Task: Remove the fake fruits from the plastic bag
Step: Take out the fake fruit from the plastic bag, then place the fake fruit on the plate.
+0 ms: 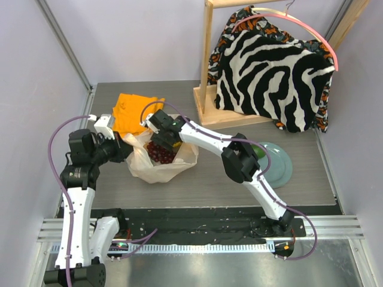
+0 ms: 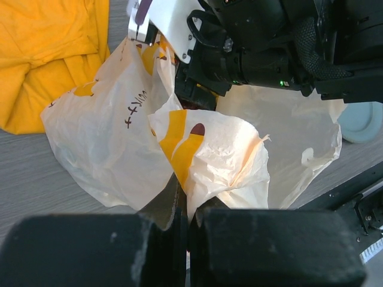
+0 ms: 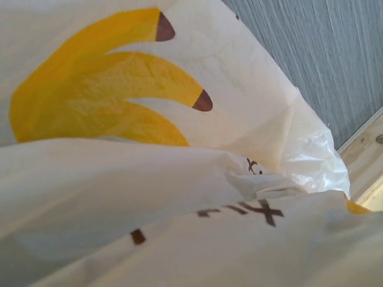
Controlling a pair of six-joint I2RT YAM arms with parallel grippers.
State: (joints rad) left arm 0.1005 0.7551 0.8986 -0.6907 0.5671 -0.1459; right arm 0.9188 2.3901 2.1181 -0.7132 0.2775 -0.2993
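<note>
The plastic bag (image 1: 143, 166) lies open on the grey table, cream with yellow banana prints. Dark red grapes (image 1: 159, 153) show inside its mouth; a yellow fruit shows beside them, and a green one is on the plate. My left gripper (image 1: 122, 145) is shut on the bag's left edge, and in the left wrist view (image 2: 188, 206) a fold of bag (image 2: 108, 137) is pinched between the jaws. My right gripper (image 1: 163, 140) reaches down into the bag's mouth above the grapes. The right wrist view shows mostly bag film (image 3: 179, 179) close up, so its fingers are hidden.
A folded orange cloth (image 1: 134, 110) lies just behind the bag, also in the left wrist view (image 2: 42, 54). A teal plate (image 1: 276, 164) sits to the right. A zebra-patterned garment (image 1: 269, 72) hangs on a wooden rack (image 1: 221, 113) at the back right.
</note>
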